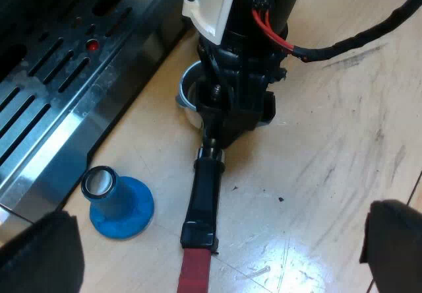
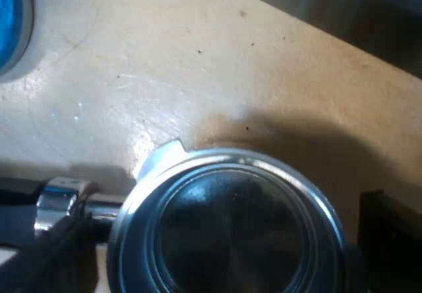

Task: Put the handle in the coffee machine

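The metal holder (image 1: 206, 194) lies flat on the wooden table beside the espresso machine (image 1: 59, 75), its dark handle ending in red (image 1: 195, 272). My right gripper (image 1: 231, 101) is down over the holder's basket. Seen from its own wrist, the right gripper (image 2: 224, 253) is open, a finger (image 2: 389, 240) on each side of the round basket (image 2: 227, 227), with a narrow gap at one side. My left gripper (image 1: 217, 260) hangs above the handle's red end, open wide and holding nothing.
A blue tamper (image 1: 119, 204) stands on the table between the holder's handle and the machine's slotted drip tray (image 1: 39, 101). Its blue edge (image 2: 10, 22) also shows away from the basket. Bare wood lies on the holder's far side from the machine.
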`<control>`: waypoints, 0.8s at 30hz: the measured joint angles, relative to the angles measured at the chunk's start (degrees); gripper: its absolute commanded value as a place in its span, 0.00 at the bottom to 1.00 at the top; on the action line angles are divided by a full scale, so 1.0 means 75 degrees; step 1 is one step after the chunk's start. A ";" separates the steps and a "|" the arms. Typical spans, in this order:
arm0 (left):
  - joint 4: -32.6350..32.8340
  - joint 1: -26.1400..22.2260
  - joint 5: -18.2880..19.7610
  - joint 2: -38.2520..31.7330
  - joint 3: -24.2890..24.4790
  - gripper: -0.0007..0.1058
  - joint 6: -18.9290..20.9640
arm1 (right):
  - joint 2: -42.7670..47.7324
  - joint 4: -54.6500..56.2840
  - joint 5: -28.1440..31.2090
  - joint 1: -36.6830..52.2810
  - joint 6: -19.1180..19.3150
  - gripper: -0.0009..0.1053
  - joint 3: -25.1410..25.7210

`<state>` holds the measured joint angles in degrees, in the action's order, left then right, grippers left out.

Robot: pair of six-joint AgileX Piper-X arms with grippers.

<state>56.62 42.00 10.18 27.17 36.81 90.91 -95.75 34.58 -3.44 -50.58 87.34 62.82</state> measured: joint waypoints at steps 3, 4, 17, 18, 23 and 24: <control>0.0000 0.0000 0.0000 0.0000 0.0000 0.83 0.0000 | 0.0000 0.0002 0.0000 0.0000 0.0015 0.56 0.0000; 0.0000 0.0000 0.0000 0.0000 0.0000 0.83 0.0000 | 0.0000 0.0002 0.0000 0.0000 0.0015 0.43 0.0000; 0.0000 0.0000 0.0000 0.0000 0.0000 0.83 0.0000 | 0.0183 0.0345 0.0013 0.0000 0.0060 0.01 0.0000; 0.0000 0.0000 0.0000 0.0000 0.0000 0.83 0.0000 | 0.0244 0.0436 0.0013 0.0000 0.0060 0.01 -0.0014; 0.0000 0.0000 0.0000 0.0000 0.0000 0.83 0.0000 | 0.0754 0.1162 0.0013 0.0000 -0.0204 0.01 -0.0015; 0.0000 0.0000 0.0000 0.0000 0.0000 0.83 0.0000 | 0.0790 0.1223 0.0013 -0.0014 -0.0222 0.01 -0.0015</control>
<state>56.62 42.00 10.18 27.17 36.81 90.91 -89.82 43.75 -3.34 -50.69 85.68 62.70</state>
